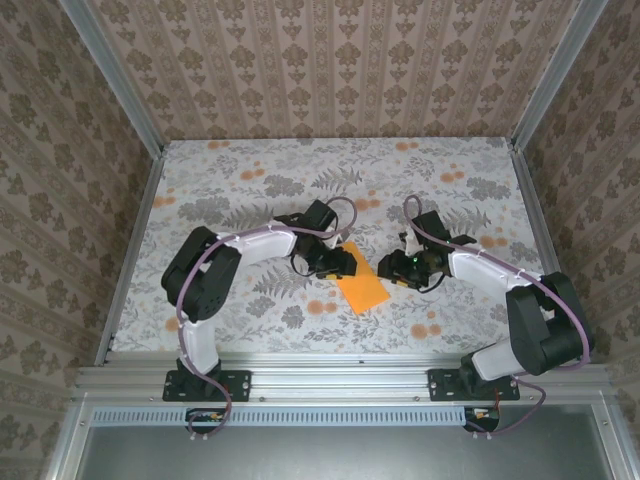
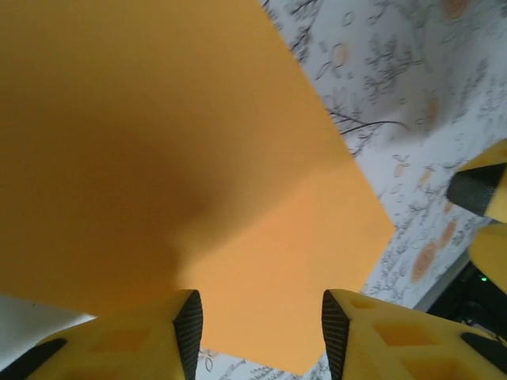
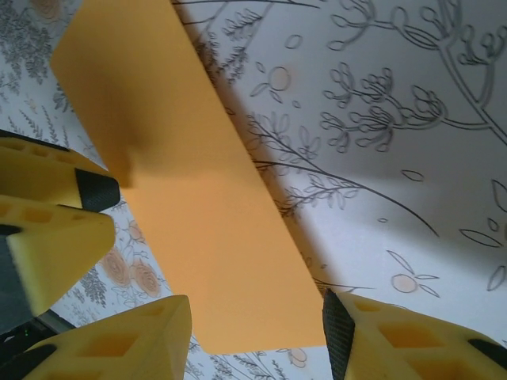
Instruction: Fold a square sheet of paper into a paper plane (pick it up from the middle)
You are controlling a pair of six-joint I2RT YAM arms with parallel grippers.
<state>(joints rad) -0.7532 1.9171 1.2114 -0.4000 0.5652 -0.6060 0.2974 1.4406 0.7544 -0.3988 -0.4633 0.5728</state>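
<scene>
— Floral table (image 1: 250, 190); where's the paper?
— The square sheet of paper (image 1: 362, 288) lies between my left end effector (image 1: 342, 263) and right end effector (image 1: 392, 270), both spread, holding nothing.
— Risk?
— Pinching off-middle could skid or crumple it.

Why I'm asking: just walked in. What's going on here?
Two robot arms are working on an orange sheet on the floral table. The left claw sits at its far left corner, the right claw at its right edge, both with jaws apart and neither clearly gripping. It isn't a plane yet.
</scene>
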